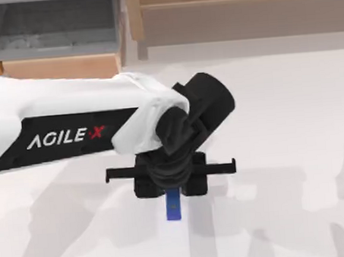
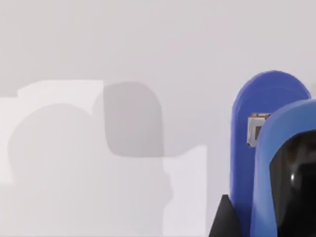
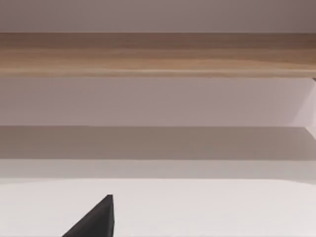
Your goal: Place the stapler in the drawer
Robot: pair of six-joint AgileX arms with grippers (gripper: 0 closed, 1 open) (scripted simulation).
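Observation:
The stapler (image 1: 173,207) is a small blue bar near the middle of the table, its far end hidden under my left gripper (image 1: 172,187). The left gripper points down over it with its fingers on either side. In the left wrist view the stapler (image 2: 247,163) looms close, with a pale mark and a black part, and a dark fingertip (image 2: 223,219) presses against its side. The drawer (image 1: 51,31) stands pulled out at the back left, grey inside, with a tan front panel (image 1: 60,69). One dark fingertip (image 3: 101,217) of my right arm shows in its wrist view.
A wide brown wooden cabinet (image 1: 240,10) runs along the back right, and the right wrist view faces it (image 3: 158,54). My white left arm (image 1: 58,125) spans the left half of the table. White tabletop (image 1: 293,154) lies to the right of the stapler.

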